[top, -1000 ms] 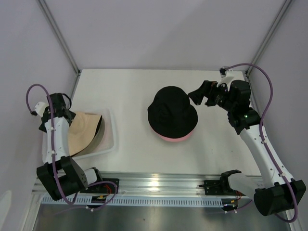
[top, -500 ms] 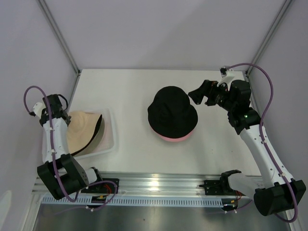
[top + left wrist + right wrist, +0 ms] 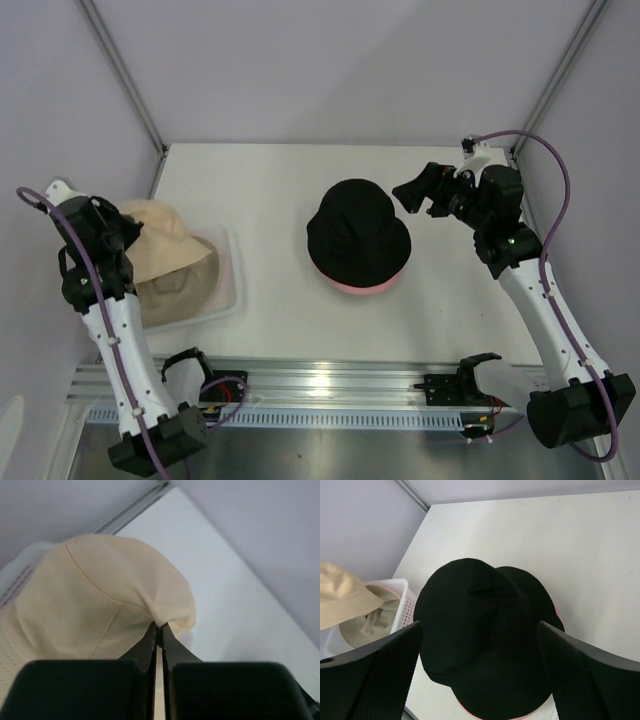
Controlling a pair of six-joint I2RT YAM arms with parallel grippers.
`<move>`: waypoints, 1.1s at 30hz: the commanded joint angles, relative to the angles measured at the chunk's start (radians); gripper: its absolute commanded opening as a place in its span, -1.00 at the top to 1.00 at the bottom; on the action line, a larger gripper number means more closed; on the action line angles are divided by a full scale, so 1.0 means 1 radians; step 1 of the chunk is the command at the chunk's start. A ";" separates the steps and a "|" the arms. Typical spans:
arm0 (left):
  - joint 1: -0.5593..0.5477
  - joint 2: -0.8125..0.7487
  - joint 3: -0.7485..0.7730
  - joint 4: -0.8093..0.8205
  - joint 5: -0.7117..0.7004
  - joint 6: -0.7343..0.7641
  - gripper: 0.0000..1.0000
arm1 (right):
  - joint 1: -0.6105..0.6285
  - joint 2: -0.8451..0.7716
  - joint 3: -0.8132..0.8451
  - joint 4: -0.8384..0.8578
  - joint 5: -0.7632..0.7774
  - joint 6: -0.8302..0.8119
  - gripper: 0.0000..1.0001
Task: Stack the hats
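The left gripper (image 3: 159, 626), pinched tight on a fold of the beige hat (image 3: 170, 258), has just hoisted it up from the white basket (image 3: 236, 290) at the frame's left. It can now travel to the central stack (black hat (image 3: 357, 238) over pink hat (image 3: 362, 289)), where the right gripper (image 3: 408, 200) waits spread wide.

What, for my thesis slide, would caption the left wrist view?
Left gripper shut on a pinched fold of the soft beige fabric bucket hat, white tabletop beyond.
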 commanded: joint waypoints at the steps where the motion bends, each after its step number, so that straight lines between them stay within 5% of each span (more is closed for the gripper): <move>1: -0.088 -0.041 0.147 0.003 0.302 0.056 0.99 | -0.012 0.007 0.038 0.059 -0.026 0.029 -0.99; 5: -0.295 -0.086 0.203 0.090 0.243 -0.106 0.99 | -0.037 0.011 0.057 0.062 -0.055 0.078 -0.99; 11: -0.594 -0.040 0.137 0.465 0.130 -0.298 0.99 | -0.055 -0.029 0.041 0.053 -0.057 0.141 -0.99; 21: -1.065 0.423 0.529 0.657 -0.013 -0.153 0.99 | -0.162 -0.127 0.040 -0.124 0.068 0.131 -0.99; 27: -1.130 0.590 0.556 0.847 0.014 -0.168 0.99 | -0.311 -0.188 0.043 -0.213 0.037 0.147 -0.99; 33: -1.189 0.701 0.613 0.849 0.037 -0.156 0.99 | -0.339 -0.193 0.018 -0.181 0.031 0.180 -0.99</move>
